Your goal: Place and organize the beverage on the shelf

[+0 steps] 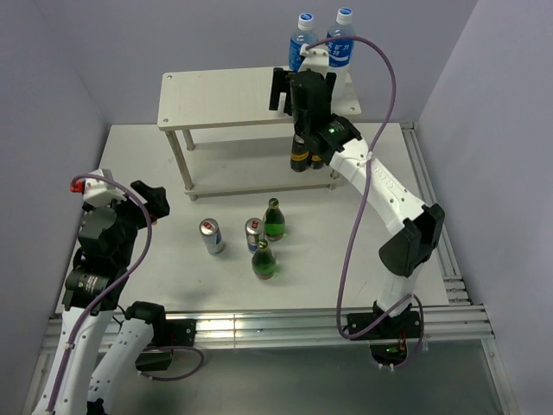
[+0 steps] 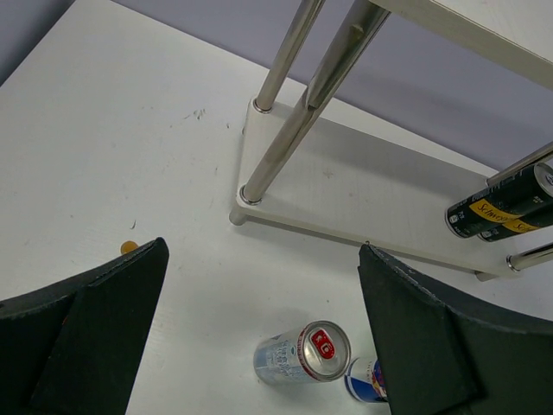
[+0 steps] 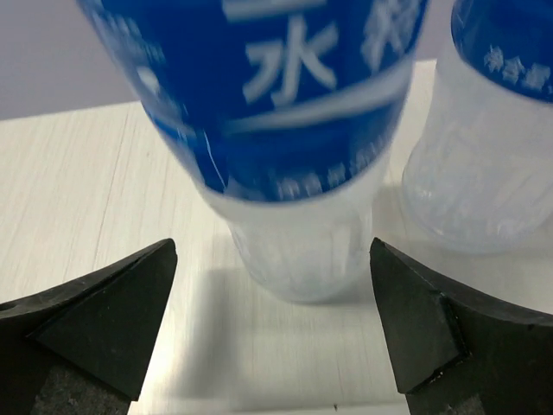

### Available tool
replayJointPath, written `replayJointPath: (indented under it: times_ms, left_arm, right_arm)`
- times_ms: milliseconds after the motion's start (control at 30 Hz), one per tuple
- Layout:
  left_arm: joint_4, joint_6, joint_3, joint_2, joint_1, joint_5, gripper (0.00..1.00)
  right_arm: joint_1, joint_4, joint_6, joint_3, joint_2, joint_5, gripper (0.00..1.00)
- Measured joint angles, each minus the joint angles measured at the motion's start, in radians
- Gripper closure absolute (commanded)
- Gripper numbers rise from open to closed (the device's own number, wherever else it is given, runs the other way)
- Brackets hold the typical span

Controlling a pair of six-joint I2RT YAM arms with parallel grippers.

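You had a white table (image 1: 155, 160) closed in by plain pale lilac-grey walls (image 1: 52, 69) on the left, back and right. Aluminium rails (image 1: 259, 322) ran along its near edge and down its right side. Through the left wrist camera, the tabletop showed a few faint scuffs and one small orange speck (image 2: 129, 247).

The shelf (image 1: 220, 95) stood at the back of the table. Its cream top board was raised on thin silver legs, and its lower board sat close to the tabletop. The left water bottle (image 1: 302, 39) and the right water bottle (image 1: 343, 35), both blue-labelled, stood upright side by side at the right rear corner of the top board. Two dark cans (image 2: 497, 212) with yellow lettering sat on the lower board near its right end.

Your right gripper (image 1: 302, 82) hung over the top board. Its jaws were spread wide on either side of the left water bottle, with a gap showing on each side, so it gripped nothing. Your left gripper (image 1: 154, 201) hovered over the left part of the table, also spread wide and empty, looking toward the shelf's left legs.

In front of the shelf a small cluster stood upright on the bare table. A silver can (image 1: 212, 235) stood on the left, and a second can (image 1: 253, 232) was just beside the far green bottle (image 1: 274, 220). The near green bottle (image 1: 263, 259) stood closest to you.
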Motion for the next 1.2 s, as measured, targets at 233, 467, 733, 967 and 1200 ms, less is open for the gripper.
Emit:
replayJointPath:
  times_ms: [233, 467, 733, 967, 1200]
  left_arm:
    - [0.003, 0.000, -0.001, 0.011, 0.003, 0.006, 0.01]
    - [0.002, 0.000, -0.002, 0.031, 0.004, 0.015, 0.04]
    - [-0.028, -0.052, -0.001, 0.076, -0.129, 0.035, 0.01]
    - [-0.103, -0.220, 0.027, 0.154, -0.599, -0.298, 0.01]
    - [-0.408, -0.745, 0.049, 0.311, -1.125, -0.743, 0.01]
  right_arm:
    - [0.005, 0.035, 0.032, -0.137, -0.132, -0.055, 0.00]
    - [0.077, 0.077, 0.061, -0.337, -0.347, -0.059, 0.00]
    - [0.344, 0.111, 0.113, -0.725, -0.722, -0.022, 0.00]
    - [0.442, 0.092, 0.199, -0.923, -0.917, 0.040, 0.00]
    - [0.507, 0.011, 0.256, -1.051, -0.986, 0.074, 0.00]
